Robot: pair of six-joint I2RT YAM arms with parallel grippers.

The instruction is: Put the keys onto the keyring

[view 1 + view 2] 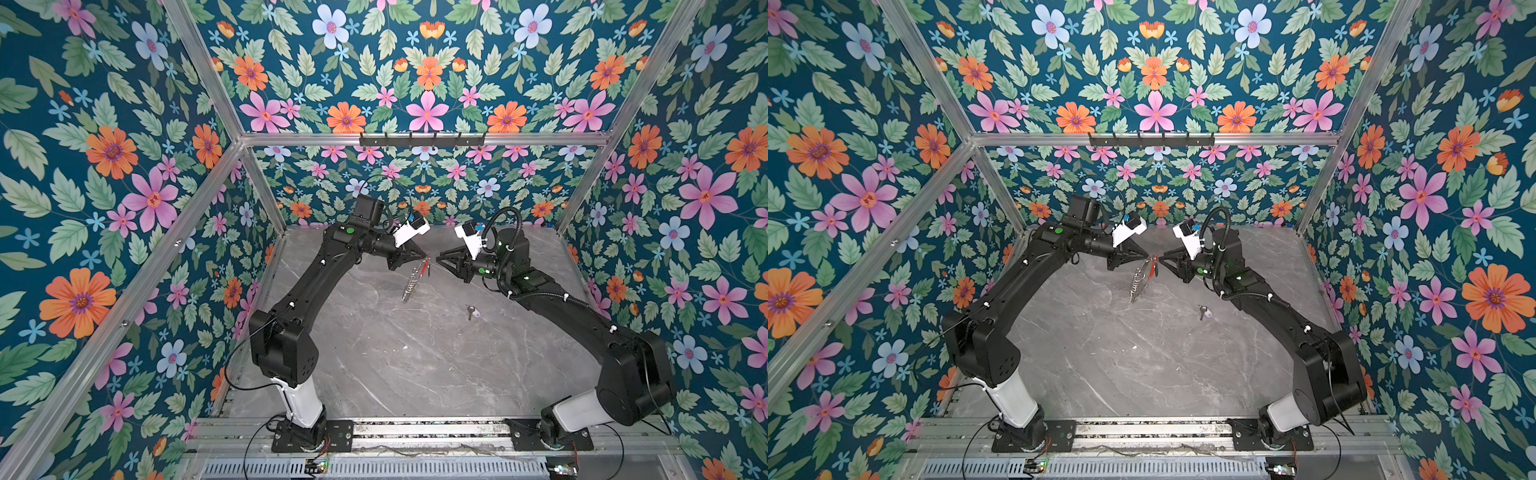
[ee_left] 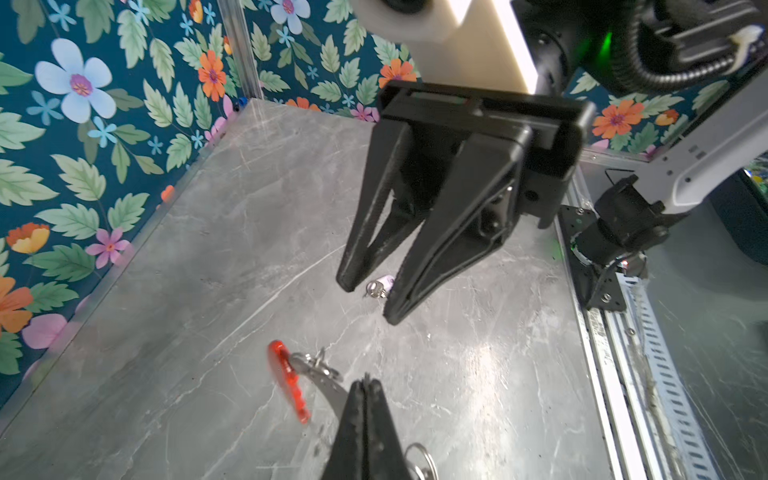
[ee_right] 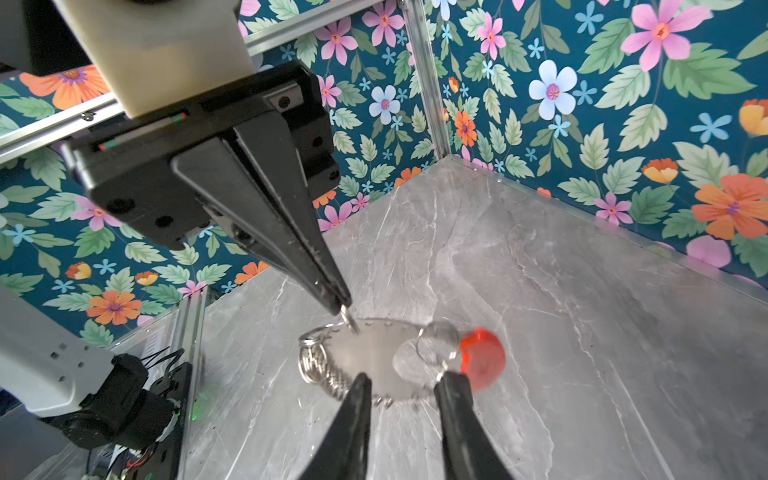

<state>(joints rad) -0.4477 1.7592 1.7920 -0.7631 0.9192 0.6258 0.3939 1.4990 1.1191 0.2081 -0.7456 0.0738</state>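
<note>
Pinched together on the wire of the keyring [image 1: 414, 277], with the left fingers [image 1: 411, 254] holding the loop clear of the surface [image 1: 415, 365]. Hanging edge-on in both top views, long axis running down and toward the near edge. Red plastic section [image 3: 482, 357] uppermost, beside the tips, with the small silver rings [image 3: 320, 368] bunched lower down. Blurred in the right wrist view, so probably swinging.

Facing from the other side with the right fingers [image 2: 440, 245] spread apart and nothing between them in the left wrist view. Close to the red plastic section; touching or not, cannot tell.

Not on the loop yet: the key [image 1: 471, 311], flat on the surface, well apart from the keyring, off to the right-arm side and closer to the near edge. Lavender tag [image 2: 387, 281] just beside the key; too small to tell which way the blade points.

Judging from this: only a little nearer the right fingers than the left, lying below them and back toward the right arm's own side. First, though, the right fingers close on the keyring by its red section. Then the left clamp can open and leave the keyring to the right fingers.
</note>
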